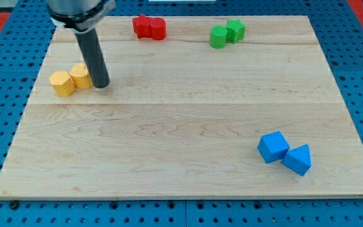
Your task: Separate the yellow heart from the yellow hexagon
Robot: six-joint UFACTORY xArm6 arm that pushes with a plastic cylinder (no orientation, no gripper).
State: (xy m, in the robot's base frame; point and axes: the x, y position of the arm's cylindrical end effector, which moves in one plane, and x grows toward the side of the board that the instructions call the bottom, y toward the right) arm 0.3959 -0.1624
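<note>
1. My tip [102, 84] is the lower end of a straight dark rod with no fingers to open or close; it rests on the wooden board [188, 164] near the board's left edge, toward the view's top.
2. Farthest to the view's left of my tip sits 1 yellow block [62, 83], flat-topped and many-sided, which reads as the yellow hexagon.
3. Between that block and my tip is a 2nd yellow block [80, 75], the yellow heart as far as I can tell; its shape is hard to make out because the rod covers its right side.
4. The 2 yellow blocks touch each other, and my tip is just beside the nearer one, touching or almost touching it; I cannot tell which.
5. To the right of my tip and toward the view's top lie 2 red blocks [149, 28], pressed together, shapes unclear.
6. Further right, also near the top edge, are 2 green blocks [226, 33], touching each other.
7. Well apart to the right, toward the view's bottom, a blue cube [273, 147] touches a blue wedge-like block [297, 159].
8. Nothing stands between my tip and the yellow pair.
</note>
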